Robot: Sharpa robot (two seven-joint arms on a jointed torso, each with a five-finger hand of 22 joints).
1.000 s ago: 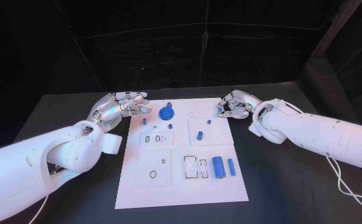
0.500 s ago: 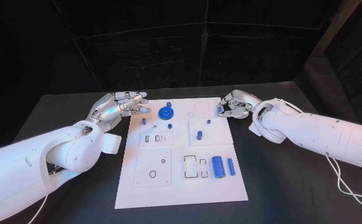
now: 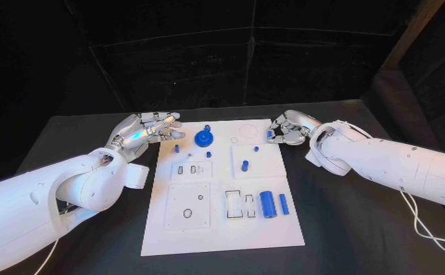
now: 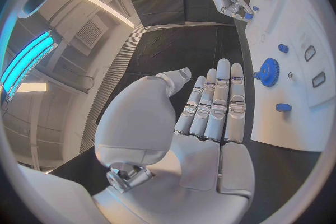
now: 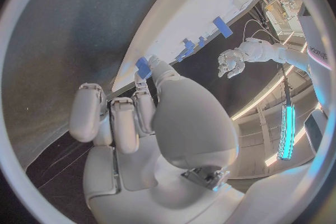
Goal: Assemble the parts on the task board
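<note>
Blue part [image 3: 270, 135] pinched by right hand [image 3: 287, 129] at task board's [image 3: 222, 223] far right corner.
Left hand [image 3: 148, 130] flat, fingers apart, holding nothing, near board's far left corner.

The right hand [image 3: 289, 129] partly hides a small blue part [image 3: 271, 135].

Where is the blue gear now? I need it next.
In the head view the blue gear sits at the task board's far end, just right of the left hand.

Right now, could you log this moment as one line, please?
left hand: open, beside task board | right hand: pinches blue part
</note>
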